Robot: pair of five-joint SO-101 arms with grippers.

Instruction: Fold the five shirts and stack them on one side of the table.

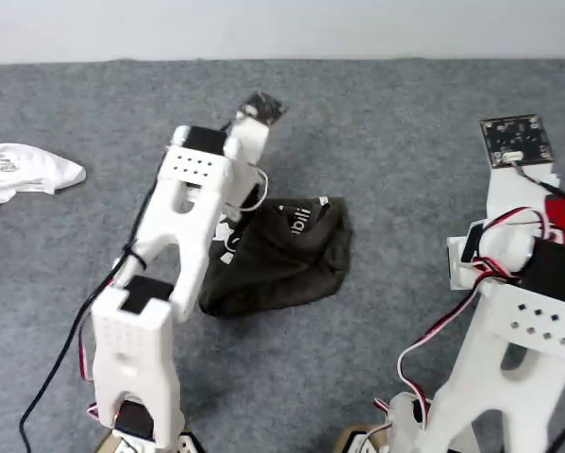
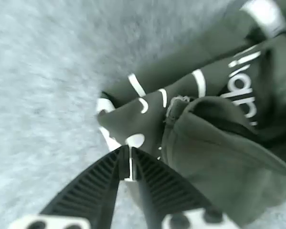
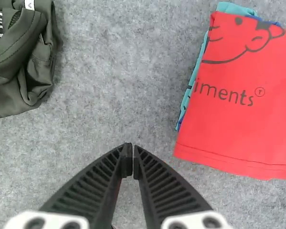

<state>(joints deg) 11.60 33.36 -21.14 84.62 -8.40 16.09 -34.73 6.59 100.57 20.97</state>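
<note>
The right gripper (image 3: pixel 128 160) is held, fingers pressed together, between dark shirt (image 3: pixel 18 52) and red shirt (image 3: pixel 238 95); the left gripper (image 2: pixel 126 164), also shut, is moving at the dark shirt's left edge.

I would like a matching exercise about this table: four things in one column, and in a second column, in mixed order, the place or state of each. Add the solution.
Column one
1. white shirt
2. dark shirt
3. red shirt
4. right claw

Column two
A. shut, above the bare grey table surface
B. folded, lying on a teal shirt
C. crumpled, alone, far from the other shirts
D. bunched up in the middle, between the two arms

Pairs: 1-C, 2-D, 3-B, 4-A
</note>
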